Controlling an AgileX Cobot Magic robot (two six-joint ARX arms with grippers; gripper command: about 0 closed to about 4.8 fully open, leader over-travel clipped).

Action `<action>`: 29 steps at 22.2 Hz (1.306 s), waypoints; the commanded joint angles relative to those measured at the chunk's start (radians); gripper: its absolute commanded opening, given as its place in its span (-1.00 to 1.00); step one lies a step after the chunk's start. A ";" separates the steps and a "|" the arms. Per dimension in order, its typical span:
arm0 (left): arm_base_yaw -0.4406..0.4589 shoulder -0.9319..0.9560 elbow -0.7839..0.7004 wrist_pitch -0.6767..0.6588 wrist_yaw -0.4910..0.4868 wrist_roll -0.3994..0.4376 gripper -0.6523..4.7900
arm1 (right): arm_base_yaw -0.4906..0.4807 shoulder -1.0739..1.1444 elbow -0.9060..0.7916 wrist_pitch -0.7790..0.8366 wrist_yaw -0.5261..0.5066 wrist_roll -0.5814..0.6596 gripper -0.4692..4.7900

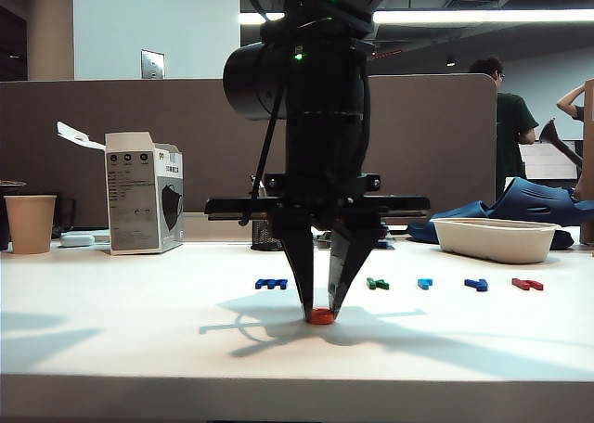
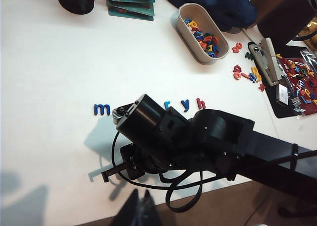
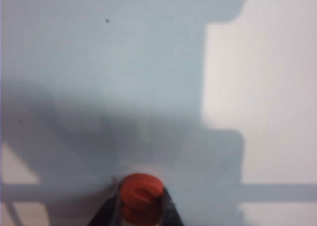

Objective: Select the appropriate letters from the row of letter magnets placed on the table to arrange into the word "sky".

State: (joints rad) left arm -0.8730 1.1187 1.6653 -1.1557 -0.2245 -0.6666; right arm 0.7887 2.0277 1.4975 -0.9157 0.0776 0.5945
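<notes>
The orange-red letter (image 1: 321, 316) rests on the white table (image 1: 139, 330), in front of the row and apart from it, with my right gripper (image 1: 321, 312) shut on it, pointing straight down. In the right wrist view the orange-red letter (image 3: 141, 198) sits between the dark fingertips (image 3: 168, 206). Still in the row are the wide dark blue letter (image 1: 270, 283), the dark green letter (image 1: 378, 283), the light blue letter (image 1: 424, 283), the small dark blue letter (image 1: 477, 284) and the dark red letter (image 1: 527, 284). My left gripper (image 2: 140, 204) hangs shut over the table's near edge, holding nothing.
A paper cup (image 1: 30, 224) and a white carton (image 1: 144, 193) stand at the back left. A white oval tray (image 1: 495, 238) of spare letters sits at the back right, with blue clogs (image 1: 520, 205) behind it. A stapler (image 2: 267, 62) and loose letters lie beyond the tray.
</notes>
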 commanded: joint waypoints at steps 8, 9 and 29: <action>0.002 -0.002 0.002 0.010 -0.003 0.004 -0.78 | -0.002 0.022 -0.002 -0.031 0.002 -0.012 -0.15; 0.002 -0.002 0.002 0.010 -0.003 0.004 -0.78 | -0.003 0.022 0.006 -0.034 0.002 -0.022 -0.15; 0.002 -0.002 0.002 0.010 -0.003 0.004 -0.78 | -0.208 0.025 0.274 -0.106 0.099 -0.219 -0.14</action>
State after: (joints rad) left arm -0.8730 1.1187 1.6653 -1.1553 -0.2245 -0.6666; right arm 0.5884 2.0571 1.7699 -1.0443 0.1822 0.3595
